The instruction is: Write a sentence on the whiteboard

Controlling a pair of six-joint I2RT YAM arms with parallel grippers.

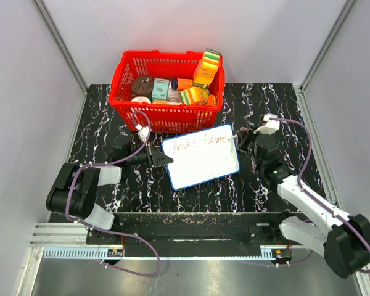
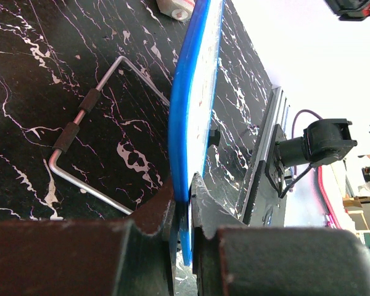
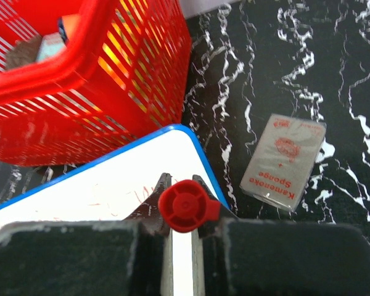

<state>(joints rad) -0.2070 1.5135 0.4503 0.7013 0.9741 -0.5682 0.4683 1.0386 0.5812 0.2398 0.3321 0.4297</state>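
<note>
The whiteboard (image 1: 200, 161), white with a blue frame, lies in the middle of the table in front of the red basket (image 1: 166, 114). Thin red lettering (image 1: 200, 141) runs along its far edge. My left gripper (image 1: 164, 159) is shut on the board's left edge; in the left wrist view the blue frame (image 2: 188, 105) sits clamped between the fingers of that gripper (image 2: 186, 192). My right gripper (image 1: 242, 140) is at the board's far right corner, shut on a red marker (image 3: 186, 206). The marker points left over the board (image 3: 111, 185); its tip is hidden.
The basket (image 3: 80, 80) holds several packaged items and stands just behind the board. A grey sponge packet (image 3: 283, 161) lies on the table right of the board's corner. A bent metal wire with black grips (image 2: 80, 123) lies under the board.
</note>
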